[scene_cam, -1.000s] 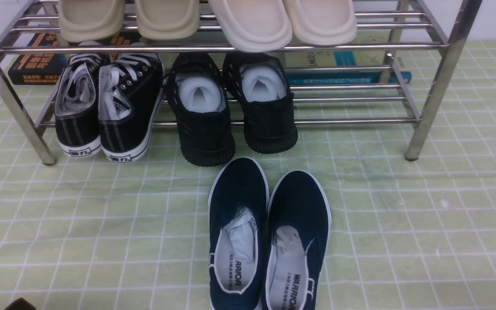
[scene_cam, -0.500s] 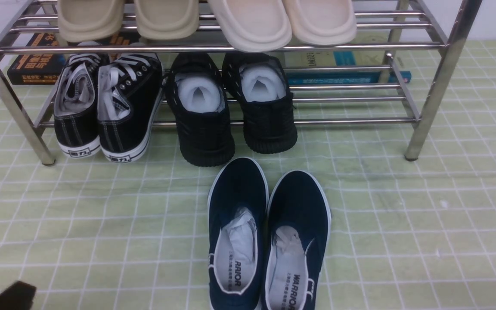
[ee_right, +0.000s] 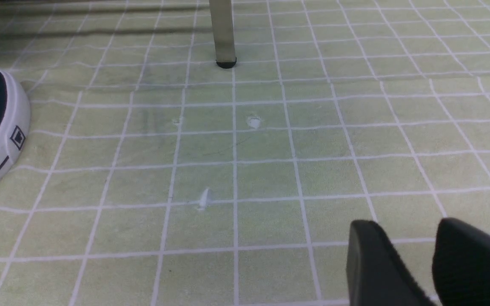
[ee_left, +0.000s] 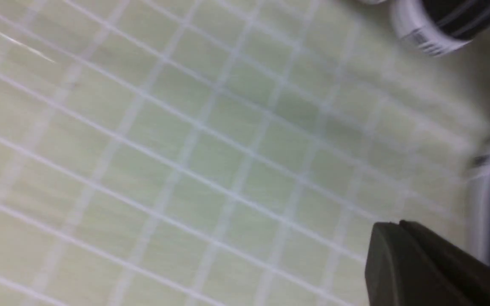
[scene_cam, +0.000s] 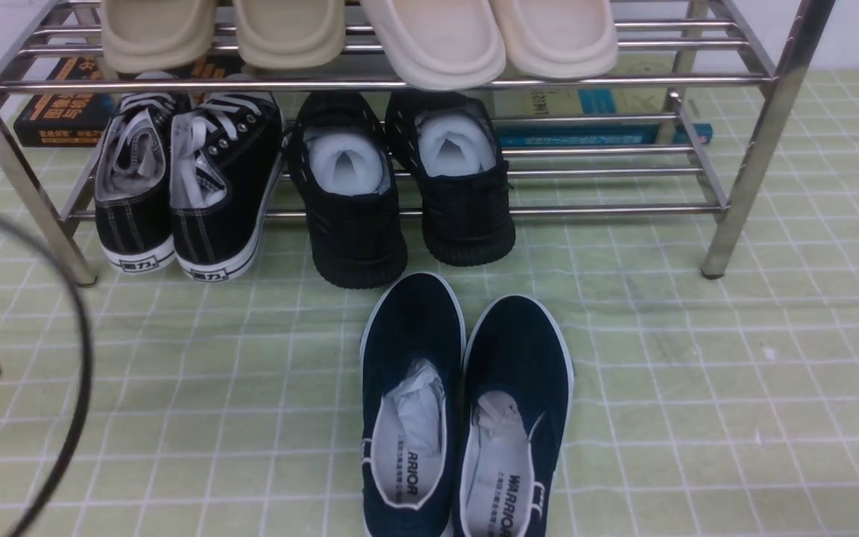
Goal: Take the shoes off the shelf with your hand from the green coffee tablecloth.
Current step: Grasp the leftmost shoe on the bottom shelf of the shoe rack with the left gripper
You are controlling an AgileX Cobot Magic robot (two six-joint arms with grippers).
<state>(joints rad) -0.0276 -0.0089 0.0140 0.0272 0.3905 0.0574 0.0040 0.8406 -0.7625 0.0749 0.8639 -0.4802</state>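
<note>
The green coffee tablecloth point(scene_cam: 698, 388) spreads under everything, the shelf point(scene_cam: 761, 142) stands at its far side, and the black lace-up shoes point(scene_cam: 213, 201) sit untouched at the left end of the lower tier, heels poking forward. This looks like the approach, with nothing gripped. The left gripper point(ee_left: 402, 255) hangs over bare cloth with its jaws pressed together, while the right gripper point(ee_right: 408, 229) hangs spread and empty. Next, I'd say, the left one must open and travel forward to those heels before pinching anything.
</note>
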